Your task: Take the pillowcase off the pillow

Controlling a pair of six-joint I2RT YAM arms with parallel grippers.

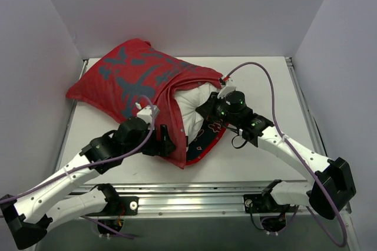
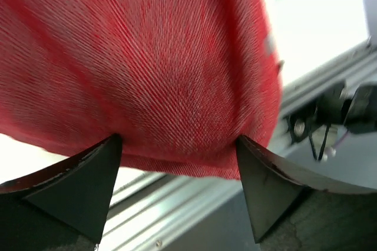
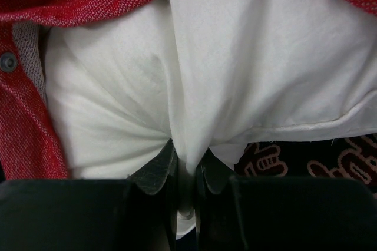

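The red pillowcase (image 1: 126, 80) lies across the far-left and middle of the tabletop (image 1: 265, 80), with most of the white pillow (image 1: 194, 106) inside it. Only one end of the pillow shows, at the open mouth near the centre.

The main risk is that case and pillow slide together instead of parting. The left gripper (image 2: 177, 145) sits at the near edge of the mouth with its fingers (image 2: 88, 180) spread wide. Red cloth bulges between them but looks unclamped, so nothing seems to anchor the case. The right gripper (image 3: 187, 174) has its fingers (image 3: 156, 171) clenched on a thin fold of the pillow's white cover. So small a pinch on smooth fabric could slip free under a hard pull. The plump filling may also jam in the mouth, and the round grey studs along the hem could snag.

The pillowcase is a thin woven sleeve, bright red, with broad dark grey brush strokes across its top. It bunches high at the far-left corner and creases toward the mouth. There a flap folds back over the pillow, and a dark lining with a pale pattern shows beneath the pillow's seam.

The left arm reaches in from the near left, the right arm from the near right.
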